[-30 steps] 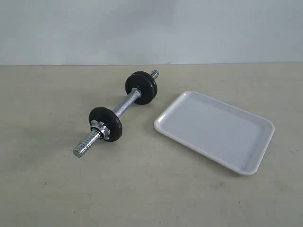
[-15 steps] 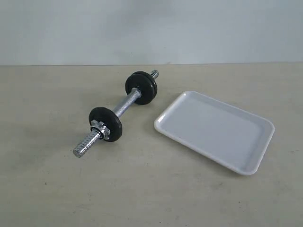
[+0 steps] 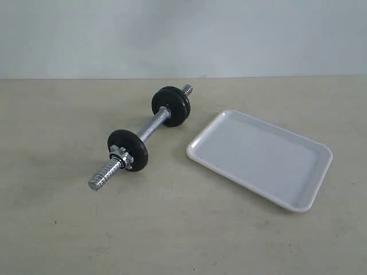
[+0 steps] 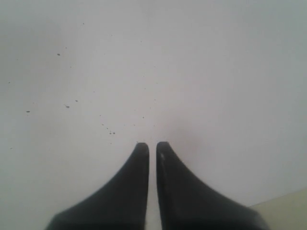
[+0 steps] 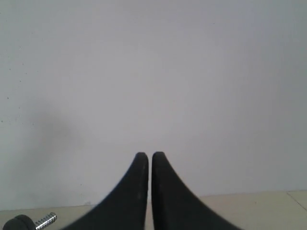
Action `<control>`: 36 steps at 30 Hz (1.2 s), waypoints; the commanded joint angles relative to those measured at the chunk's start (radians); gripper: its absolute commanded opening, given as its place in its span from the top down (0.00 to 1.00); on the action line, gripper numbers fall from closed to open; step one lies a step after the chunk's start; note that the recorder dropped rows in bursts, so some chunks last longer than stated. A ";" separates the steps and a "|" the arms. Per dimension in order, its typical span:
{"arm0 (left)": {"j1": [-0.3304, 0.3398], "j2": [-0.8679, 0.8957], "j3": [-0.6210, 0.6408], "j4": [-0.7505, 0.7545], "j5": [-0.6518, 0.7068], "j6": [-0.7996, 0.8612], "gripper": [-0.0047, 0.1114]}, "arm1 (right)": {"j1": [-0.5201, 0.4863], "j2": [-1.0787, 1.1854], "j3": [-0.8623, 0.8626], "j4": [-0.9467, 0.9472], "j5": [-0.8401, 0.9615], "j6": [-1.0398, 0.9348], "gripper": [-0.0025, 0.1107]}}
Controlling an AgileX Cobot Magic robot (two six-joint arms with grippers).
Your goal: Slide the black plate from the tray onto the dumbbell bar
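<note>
The dumbbell bar lies on the table left of centre, chrome, with threaded ends. A black disc sits against a silver nut near its front end, and a thicker-looking black disc sits near its far end. To the right lies the white tray, with nothing in it. No loose black plate shows in any view. Neither gripper appears in the exterior view. My left gripper is shut and empty, facing a pale wall. My right gripper is shut and empty too, with the bar's threaded end low at one side.
A beige table carries the bar and tray. A pale wall stands behind it.
</note>
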 commanded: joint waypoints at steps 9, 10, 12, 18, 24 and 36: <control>0.003 -0.006 0.003 -0.008 -0.014 -0.009 0.92 | -0.003 -0.007 0.198 -0.888 -0.048 0.702 0.97; 0.003 -0.006 0.003 -0.008 -0.014 -0.009 0.92 | -0.003 -0.007 0.198 -0.888 -0.036 0.702 0.97; 0.003 -0.006 0.003 -0.008 -0.014 -0.009 0.92 | -0.007 -0.007 0.198 -0.890 0.027 0.635 0.97; 0.003 -0.006 0.003 -0.008 -0.014 -0.008 0.92 | -0.007 -0.007 0.198 -0.890 0.287 0.720 0.97; 0.003 -0.006 0.003 -0.008 -0.014 -0.008 0.92 | -0.007 -0.007 0.198 -0.900 0.289 0.649 0.97; 0.003 -0.006 0.003 -0.008 -0.014 -0.008 0.92 | -0.009 -0.007 0.198 -0.900 0.289 0.659 0.97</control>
